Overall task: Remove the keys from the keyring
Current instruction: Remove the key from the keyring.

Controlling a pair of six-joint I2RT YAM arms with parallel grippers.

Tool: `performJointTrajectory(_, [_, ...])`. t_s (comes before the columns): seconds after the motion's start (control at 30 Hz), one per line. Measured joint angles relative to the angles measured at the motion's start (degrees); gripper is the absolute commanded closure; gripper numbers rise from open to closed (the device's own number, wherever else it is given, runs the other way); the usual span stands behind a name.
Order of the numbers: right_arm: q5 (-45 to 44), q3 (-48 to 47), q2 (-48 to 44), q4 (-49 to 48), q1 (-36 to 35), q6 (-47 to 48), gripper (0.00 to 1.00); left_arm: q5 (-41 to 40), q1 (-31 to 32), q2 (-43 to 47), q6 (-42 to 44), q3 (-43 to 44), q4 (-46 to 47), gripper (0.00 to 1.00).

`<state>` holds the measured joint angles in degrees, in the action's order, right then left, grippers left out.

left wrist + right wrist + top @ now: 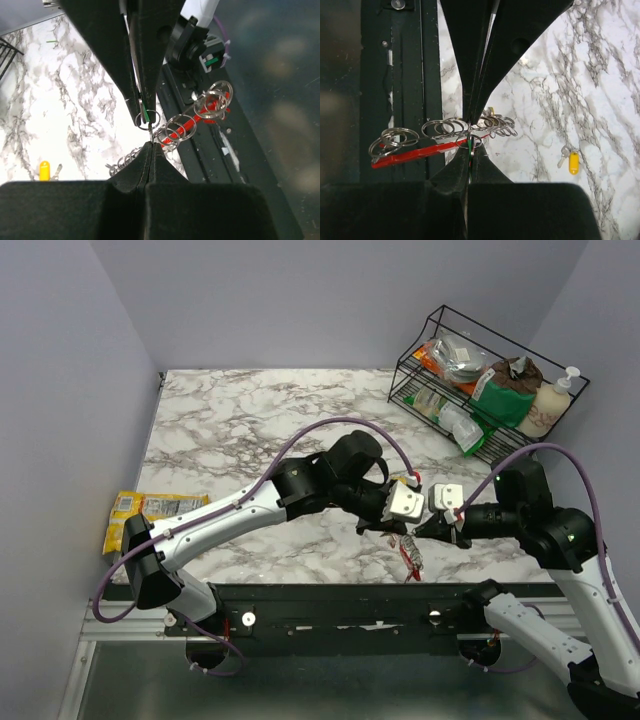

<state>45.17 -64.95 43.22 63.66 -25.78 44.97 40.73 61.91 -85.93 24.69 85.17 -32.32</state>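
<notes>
The left gripper (149, 150) is fully closed, its tips pinching thin metal in the bundle of split rings (440, 128) on the keyring (410, 154). Exactly which ring it has cannot be told. The right gripper (470, 157) is closed too and meets it tip to tip. A sliver of green key (145, 116) sits between its fingers, and a small ring circles their tips.

In the right wrist view, the keyring's red bar lies to the left of the right jaws, just beside them, with rings strung along it on both sides of the pinch. In the left wrist view the bar runs up and to the right of the left jaws. A yellow key (573, 163) lies loose on the table (230, 410), well apart from both jaws.
</notes>
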Motion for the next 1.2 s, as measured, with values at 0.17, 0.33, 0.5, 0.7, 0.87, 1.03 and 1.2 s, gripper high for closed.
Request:
performJointTrajectory(0.17, [0.0,0.7,0.2,0.8,0.0,1.2,0.99,-4.7,1.8,0.0,3.0,0.0,-1.0,1.00])
performJointTrajectory(0.33, [-0.5,1.8,0.1,0.7,0.1,1.9,0.99,-7.6,2.1,0.0,4.6,0.0,-1.2,1.00])
performJointTrajectory(0.5, [-2.6,2.8,-0.5,0.0,0.3,2.0,0.99,-10.6,2.9,0.2,5.7,0.0,-1.3,1.00])
performJointTrajectory(0.7, [-4.3,3.0,-0.5,-2.1,0.3,1.6,0.99,-14.4,4.5,0.2,6.0,0.0,-1.3,1.00])
performJointTrajectory(0.87, [-4.4,3.0,-0.3,-2.6,0.3,1.3,0.99,-15.6,4.6,0.1,5.0,0.4,-1.3,1.00])
performJointTrajectory(1.03, [-4.4,2.5,-0.4,-2.8,0.8,0.9,0.99,-15.5,4.6,-0.8,3.9,2.2,-2.4,1.00])
performJointTrajectory(1.2, [-4.3,2.4,-0.7,-2.8,1.1,0.9,0.99,-14.1,4.6,-1.9,3.5,4.1,-4.0,1.00])
